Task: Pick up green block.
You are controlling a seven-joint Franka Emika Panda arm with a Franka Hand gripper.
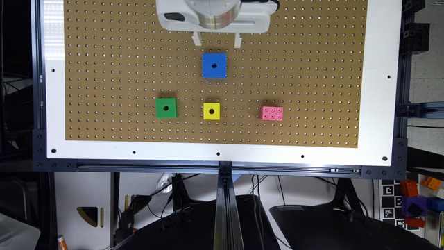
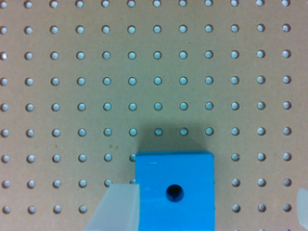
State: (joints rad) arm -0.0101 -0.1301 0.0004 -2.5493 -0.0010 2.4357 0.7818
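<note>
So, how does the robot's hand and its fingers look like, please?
The gripper has a glossy white body with rounded corners, a dark oval window on one side and a silver metal ring where the wrist joins. Its two fingers are short, pale and translucent white, with flat pads.

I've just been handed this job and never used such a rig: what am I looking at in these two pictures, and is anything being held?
The exterior view looks down on a brown pegboard in a white frame. The white machine part at its top edge is the end of a robot arm; the two pale prongs below it are its claw.

On the board lie four things: a blue cube just under the claw, a green block towards the exterior view's left, a yellow cube in the middle, and a pink studded brick towards the right.

The wrist view comes from a camera on the arm itself. It shows the blue cube between the translucent fingers, which stand wide apart.

Nothing is held. The claw is open, and the green block, the one to pick up, lies untouched.
</note>
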